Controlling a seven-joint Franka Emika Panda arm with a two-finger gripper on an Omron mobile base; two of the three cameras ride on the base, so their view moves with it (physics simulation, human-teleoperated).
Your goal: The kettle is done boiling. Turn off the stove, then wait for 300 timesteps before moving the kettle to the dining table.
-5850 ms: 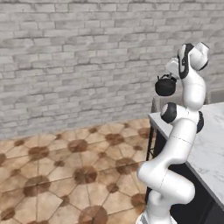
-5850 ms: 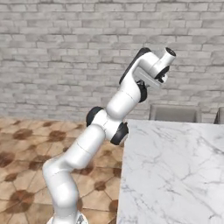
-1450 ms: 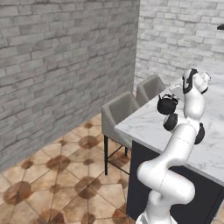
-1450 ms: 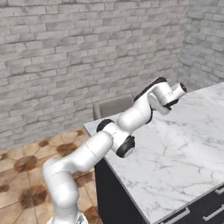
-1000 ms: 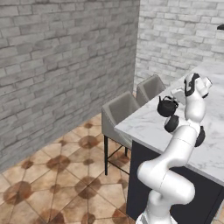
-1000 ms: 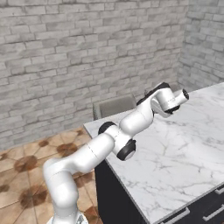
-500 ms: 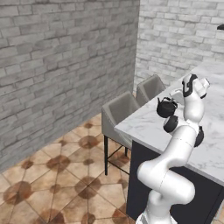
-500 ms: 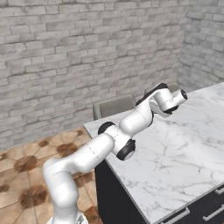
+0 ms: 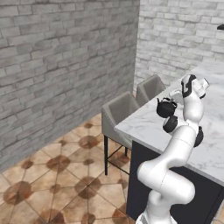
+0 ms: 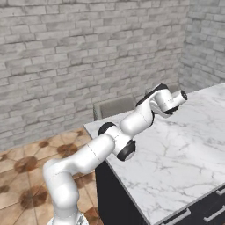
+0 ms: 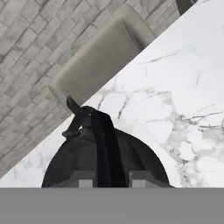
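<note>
The black kettle (image 9: 166, 108) hangs by its arched handle (image 11: 105, 135) from my gripper (image 9: 172, 99), which is shut on that handle. It is held low over the dining table (image 9: 142, 126), near the marble top's corner on the chair side. Whether its base touches the marble I cannot tell. In the hand view the kettle (image 11: 74, 159) sits between my fingertips (image 11: 81, 178), its spout pointing toward the table edge. In the right base view my hand covers the kettle over the dining table (image 10: 176, 151). The stove is out of view.
Two grey chairs (image 9: 124, 110) (image 9: 151, 87) stand against the table's far left edge, one also under the hand (image 11: 98, 59). A grey brick wall (image 9: 65, 65) runs behind. Brown tiled floor (image 9: 57, 175) lies left of the table's dark base (image 9: 140, 175).
Since the oldest frames the base has driven, bringing more of the table and chairs into view. Over the last second the kettle has sunk slightly toward the marble, still held.
</note>
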